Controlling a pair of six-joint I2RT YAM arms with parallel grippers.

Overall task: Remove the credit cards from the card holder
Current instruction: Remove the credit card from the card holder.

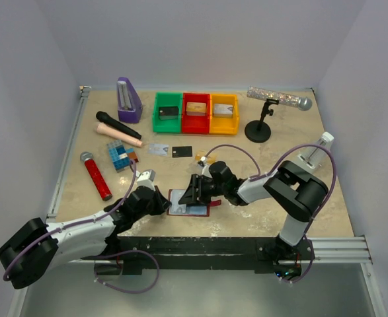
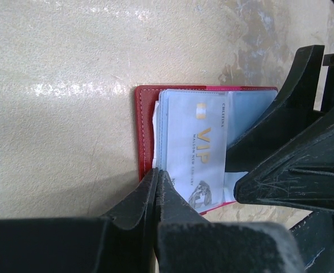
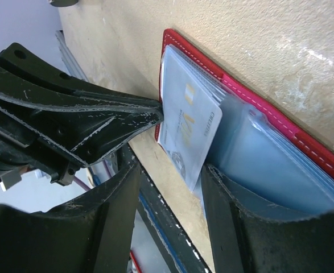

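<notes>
The card holder (image 1: 195,211) lies open on the table near the front edge, dark red with pale blue sleeves (image 3: 280,165). A silvery VIP card (image 2: 198,153) sticks out of its sleeves. My left gripper (image 2: 157,170) is shut, its tips resting on the holder's left edge (image 2: 145,125). My right gripper (image 3: 169,182) is open, and the VIP card's corner (image 3: 189,131) pokes between its fingers without being clamped. One right finger (image 3: 229,199) rests against the sleeves. Loose credit cards lie farther back: a silver one (image 1: 157,149), a black one (image 1: 182,151) and a gold-tan one (image 1: 201,156).
Green (image 1: 168,122), red (image 1: 195,122) and yellow (image 1: 223,122) trays stand at the back beside a purple metronome (image 1: 128,100). A black microphone (image 1: 114,123), a red one (image 1: 98,177) and a tiled block (image 1: 119,156) lie left. A mic stand (image 1: 258,129) stands at the right.
</notes>
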